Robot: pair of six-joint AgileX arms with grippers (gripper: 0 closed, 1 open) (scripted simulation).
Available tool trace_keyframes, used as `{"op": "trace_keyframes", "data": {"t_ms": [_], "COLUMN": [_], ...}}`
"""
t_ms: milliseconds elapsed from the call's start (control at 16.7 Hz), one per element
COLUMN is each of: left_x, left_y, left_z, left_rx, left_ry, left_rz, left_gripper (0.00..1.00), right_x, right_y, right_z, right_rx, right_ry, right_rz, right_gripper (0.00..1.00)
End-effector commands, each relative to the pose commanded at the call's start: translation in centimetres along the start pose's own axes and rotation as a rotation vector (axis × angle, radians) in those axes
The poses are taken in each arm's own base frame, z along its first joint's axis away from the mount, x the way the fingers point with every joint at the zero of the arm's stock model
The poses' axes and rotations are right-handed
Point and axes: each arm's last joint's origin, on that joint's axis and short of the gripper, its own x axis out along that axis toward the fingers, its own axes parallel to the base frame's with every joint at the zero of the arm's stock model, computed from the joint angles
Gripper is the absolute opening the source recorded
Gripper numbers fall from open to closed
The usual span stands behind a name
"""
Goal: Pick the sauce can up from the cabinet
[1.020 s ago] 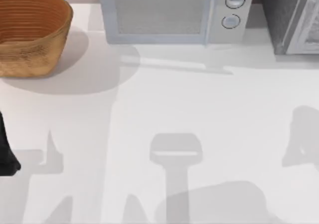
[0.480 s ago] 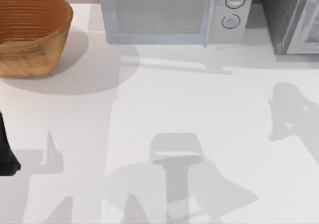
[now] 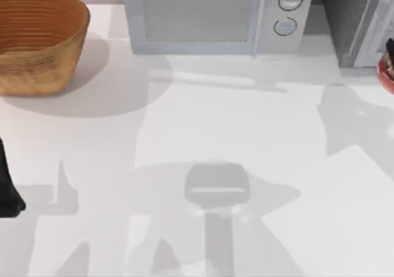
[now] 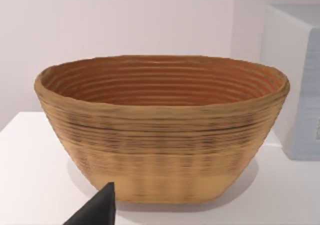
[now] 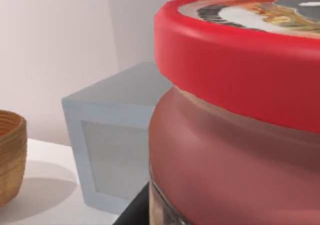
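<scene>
The sauce can (image 3: pixel 387 71), red with a round red top, pokes in at the top view's right edge, just in front of the dark grey speckled cabinet (image 3: pixel 348 20). In the right wrist view the sauce can (image 5: pixel 235 135) looms very close, its red lid and label on top, with a dark finger (image 5: pixel 134 211) of my right gripper against its side. My right gripper (image 3: pixel 390 45) is shut on the can, mostly cut off by the edge. My left arm (image 3: pixel 8 191) stays parked at the left edge of the table.
A woven basket (image 3: pixel 38 38) stands at the back left, also large in the left wrist view (image 4: pixel 162 127). The pale microwave (image 3: pixel 215 15) with two round knobs sits at the back middle. Arm shadows fall across the white table (image 3: pixel 203 123).
The red can has come into the top view at the right edge, where it was absent before. The right arm's shadow has slid left and toward the back across the table.
</scene>
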Motion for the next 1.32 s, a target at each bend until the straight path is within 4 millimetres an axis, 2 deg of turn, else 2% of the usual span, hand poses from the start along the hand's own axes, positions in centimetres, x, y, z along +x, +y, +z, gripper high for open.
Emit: {"op": "trace_keyframes", "data": {"t_ms": [240,480,660,1020,1320], "left_x": [0.0,0.0,0.0,0.0,0.0], "left_y": [0.0,0.0,0.0,0.0,0.0], "left_z": [0.0,0.0,0.0,0.0,0.0], "left_rx": [0.000,0.000,0.000,0.000,0.000], "left_ry": [0.000,0.000,0.000,0.000,0.000], "left_rz": [0.000,0.000,0.000,0.000,0.000], "left_gripper": [1.00,1.00,1.00,1.00,1.00], "right_x": [2.1,3.3,3.7,4.4,3.7], "right_y": [-1.5,-3.9,-5.9,-8.7,-11.4], "right_z": [-1.1,-2.8,-4.4,-8.1,-11.4], "right_rx": [-0.006,-0.017,-0.026,-0.051,-0.093], "right_ry": [0.012,0.024,0.034,0.055,0.070], "right_rz": [0.094,0.122,0.121,0.190,0.217], "right_gripper": [0.00,0.00,0.00,0.00,0.00]}}
